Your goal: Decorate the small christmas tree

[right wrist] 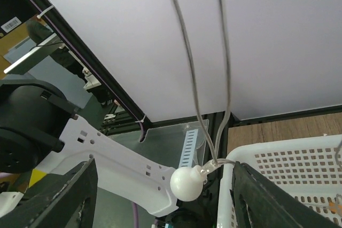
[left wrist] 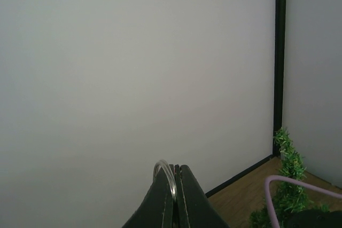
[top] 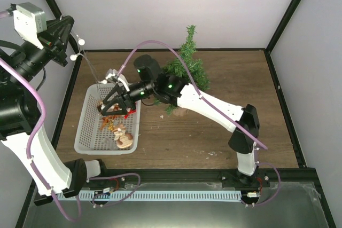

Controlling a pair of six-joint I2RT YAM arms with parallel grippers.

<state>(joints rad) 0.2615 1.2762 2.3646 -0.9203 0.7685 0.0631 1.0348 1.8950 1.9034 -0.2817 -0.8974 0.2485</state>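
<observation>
The small christmas tree (top: 188, 68) stands on the wooden table behind the right arm; its tip also shows in the left wrist view (left wrist: 289, 170). My left gripper (top: 70, 45) is raised high at the far left and is shut on the clear wire of a light string (left wrist: 170, 181). White bulbs (top: 80, 40) hang by it, and the wire runs down to the white basket (top: 88, 132). My right gripper (top: 113, 109) is open over the basket. In the right wrist view one white bulb (right wrist: 188, 183) hangs between its open fingers (right wrist: 64, 196), touching neither.
The basket holds several brown and orange ornaments (top: 124, 140), and its rim shows in the right wrist view (right wrist: 278, 153). Black frame posts (top: 283, 20) and white walls enclose the table. The right arm's forearm (top: 214, 108) lies across the table in front of the tree.
</observation>
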